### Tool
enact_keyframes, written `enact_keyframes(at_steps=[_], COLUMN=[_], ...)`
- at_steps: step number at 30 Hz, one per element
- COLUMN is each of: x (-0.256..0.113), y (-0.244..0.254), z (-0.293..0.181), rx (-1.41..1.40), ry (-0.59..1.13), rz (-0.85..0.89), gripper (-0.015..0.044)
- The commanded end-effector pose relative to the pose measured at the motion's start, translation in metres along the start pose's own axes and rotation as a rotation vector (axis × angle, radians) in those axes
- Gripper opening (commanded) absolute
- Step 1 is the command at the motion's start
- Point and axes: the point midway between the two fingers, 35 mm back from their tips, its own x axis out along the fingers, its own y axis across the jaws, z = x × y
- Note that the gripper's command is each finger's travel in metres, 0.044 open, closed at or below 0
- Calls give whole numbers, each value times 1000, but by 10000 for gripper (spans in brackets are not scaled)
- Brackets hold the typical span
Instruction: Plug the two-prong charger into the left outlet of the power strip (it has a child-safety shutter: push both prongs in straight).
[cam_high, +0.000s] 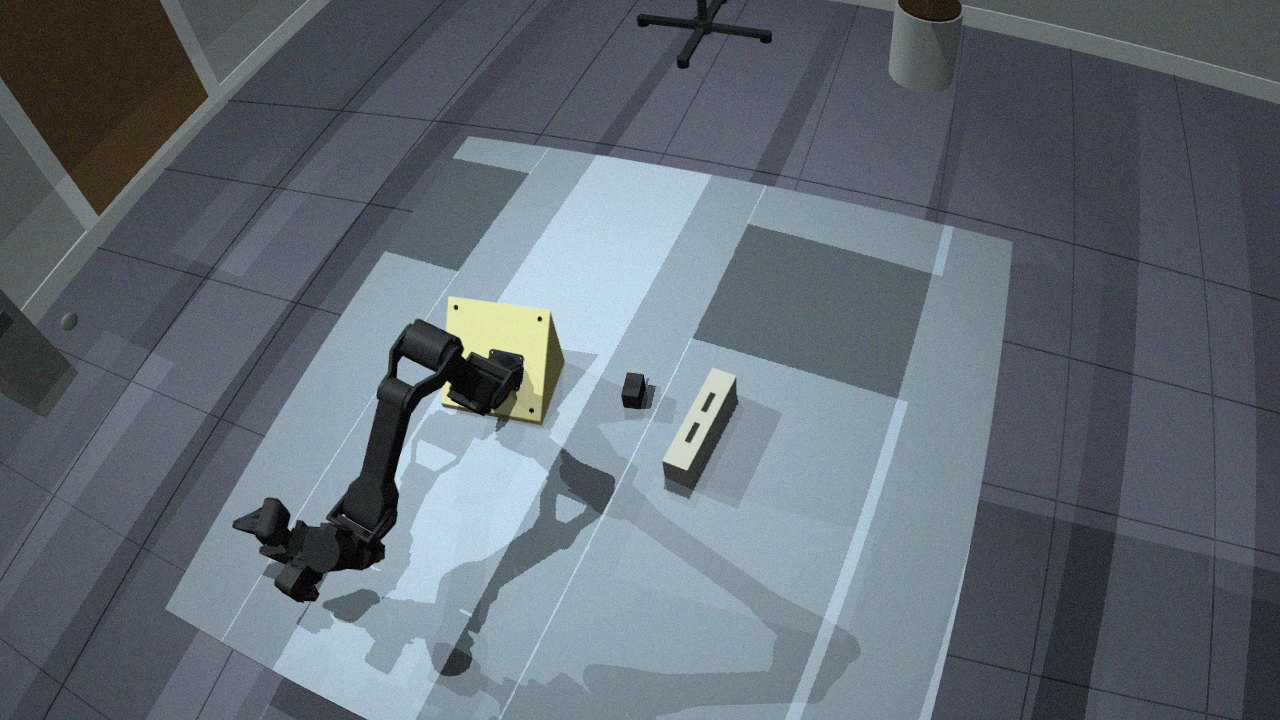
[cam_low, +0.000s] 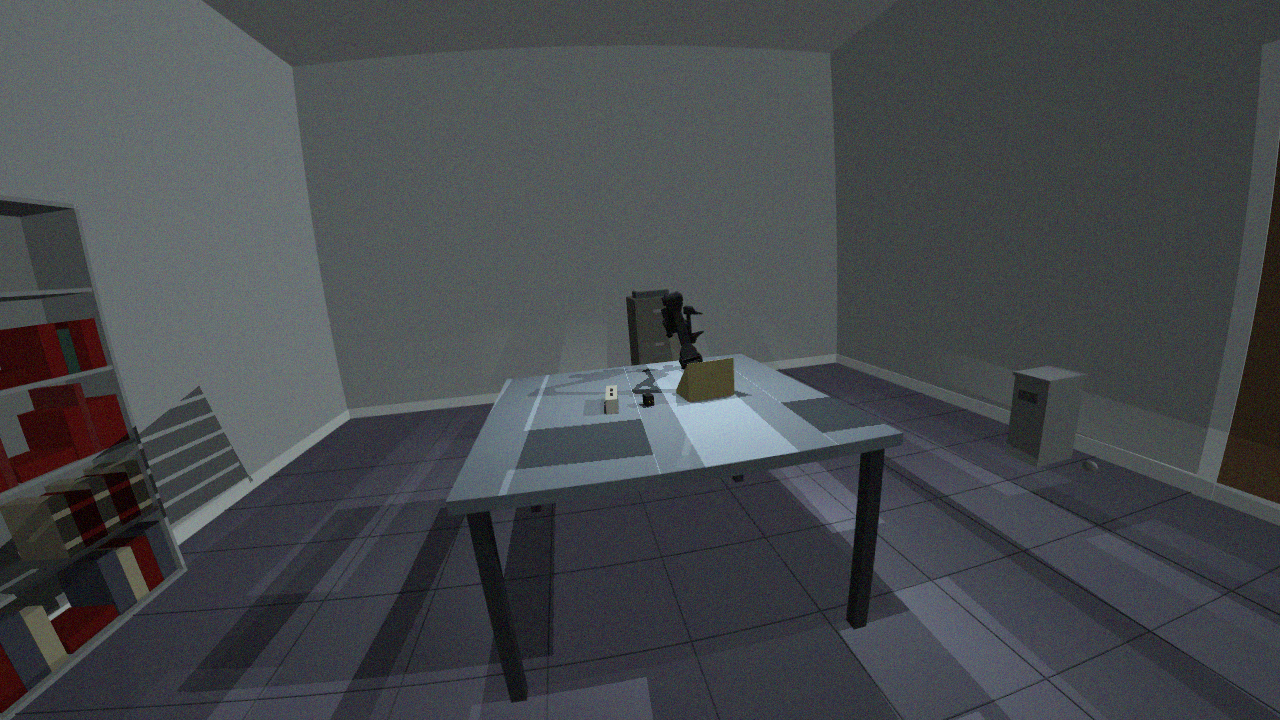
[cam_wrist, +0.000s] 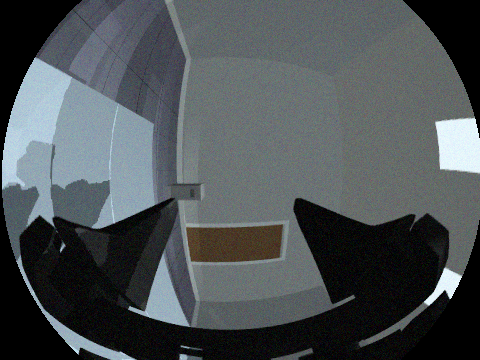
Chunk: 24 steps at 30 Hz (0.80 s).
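The charger (cam_high: 633, 390) (cam_low: 648, 400) is a small black block on the table, between the yellow block and the power strip. Its prongs cannot be made out. The power strip (cam_high: 682, 455) (cam_low: 611, 405) is a long cream bar with two dark outlets in its top, lying to the right of the charger in the top view. My gripper (cam_high: 266, 559) (cam_low: 700, 323) (cam_wrist: 236, 204) is wide open and empty, at the lower left in the top view, far from both. The wrist view shows neither charger nor strip.
A yellow wedge-shaped block (cam_high: 501, 326) (cam_low: 707, 380) holds the arm's base, left of the charger in the top view. The pale table (cam_high: 805, 465) (cam_low: 487, 461) carries the arm's shadows. A grey cabinet (cam_low: 1045, 416) (cam_wrist: 187, 192) stands on the floor beyond the table.
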Motion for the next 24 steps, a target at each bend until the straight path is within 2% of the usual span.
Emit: enact_keyframes(at_steps=[1,24], x=[-8,-85], y=[13,84], z=[8,52], rx=[-7,-58], ry=[-38,-286], rz=[46,346], gripper=[440,440])
